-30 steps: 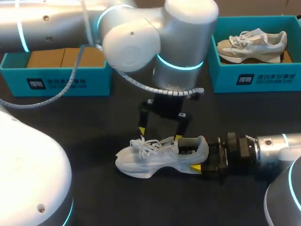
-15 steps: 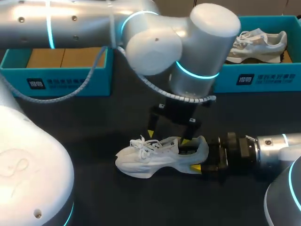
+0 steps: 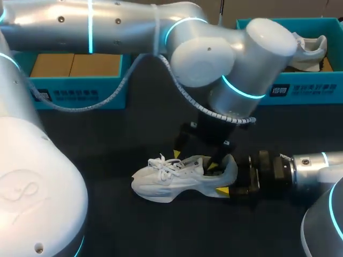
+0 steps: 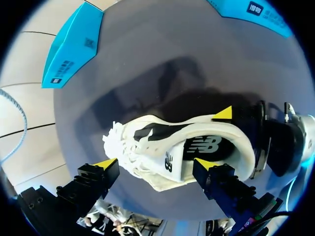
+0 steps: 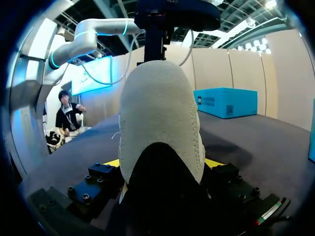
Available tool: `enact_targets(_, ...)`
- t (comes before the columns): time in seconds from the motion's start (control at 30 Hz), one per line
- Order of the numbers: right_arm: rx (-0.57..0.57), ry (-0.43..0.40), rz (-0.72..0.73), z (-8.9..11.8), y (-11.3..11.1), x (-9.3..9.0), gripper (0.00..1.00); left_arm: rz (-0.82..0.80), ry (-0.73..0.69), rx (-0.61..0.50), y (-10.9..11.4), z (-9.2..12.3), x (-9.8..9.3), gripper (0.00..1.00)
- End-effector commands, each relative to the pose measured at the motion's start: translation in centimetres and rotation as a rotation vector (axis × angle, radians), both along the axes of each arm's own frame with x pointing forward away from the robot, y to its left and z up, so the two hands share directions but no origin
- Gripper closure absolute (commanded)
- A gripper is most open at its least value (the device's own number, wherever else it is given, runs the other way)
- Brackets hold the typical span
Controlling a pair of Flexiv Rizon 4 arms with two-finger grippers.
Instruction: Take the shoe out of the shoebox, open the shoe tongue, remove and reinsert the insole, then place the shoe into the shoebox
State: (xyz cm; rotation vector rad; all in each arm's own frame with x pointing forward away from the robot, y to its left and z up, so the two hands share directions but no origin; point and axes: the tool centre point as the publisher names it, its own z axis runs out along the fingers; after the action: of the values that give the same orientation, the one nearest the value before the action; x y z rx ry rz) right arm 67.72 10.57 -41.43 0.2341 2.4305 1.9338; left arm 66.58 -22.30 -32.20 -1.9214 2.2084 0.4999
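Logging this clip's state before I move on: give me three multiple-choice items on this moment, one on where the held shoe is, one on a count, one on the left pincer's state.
1. Where is the white shoe that the right pincer holds?
A) inside a box
B) on the dark table
C) hanging off the table's edge

2. How many teal shoeboxes stand on the table?
A) one
B) four
C) two

3. The left pincer is:
A) open over the shoe
B) shut on the shoe's toe
C) out of view

Answers:
1 B: the sole rests on the table, in front of the boxes.
2 C: the head view shows one at each far side.
3 A: its yellow tips stand apart, one beside the shoe, one over its opening.
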Motion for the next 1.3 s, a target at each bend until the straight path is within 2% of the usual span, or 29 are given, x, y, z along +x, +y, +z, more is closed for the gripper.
enact_targets(0.03, -0.004, 0.001, -0.003, 0.1, 0.1, -0.1, 1.0, 0.004, 0.005, 0.039, -0.2, -0.6, 0.0, 0.0)
enact_targets(0.53, -0.004, 0.001, -0.003, 0.1, 0.1, -0.1, 1.0, 0.027, 0.015, 0.111, 1.9, -0.9, -0.4, 0.0)
enact_targets(0.63, -0.004, 0.001, -0.003, 0.1, 0.1, -0.1, 1.0, 0.036, 0.019, 0.116, 2.4, -0.9, -0.4, 0.16)
enact_targets(0.8, -0.004, 0.001, -0.003, 0.1, 0.1, -0.1, 1.0, 0.048, 0.022, 0.083, 3.0, -0.3, -0.3, 0.31)
enact_targets(0.87, -0.004, 0.001, -0.003, 0.1, 0.1, -0.1, 1.0, 0.05, 0.026, 0.058, 3.3, 0.0, -0.3, 0.51)
enact_targets(1.07, -0.004, 0.001, -0.003, 0.1, 0.1, -0.1, 1.0, 0.039, 0.033, -0.019, 3.4, 0.7, -0.4, 0.55)
enact_targets(1.3, -0.004, 0.001, -0.003, 0.1, 0.1, -0.1, 1.0, 0.014, 0.045, -0.055, 2.6, 0.7, -0.8, 0.61)
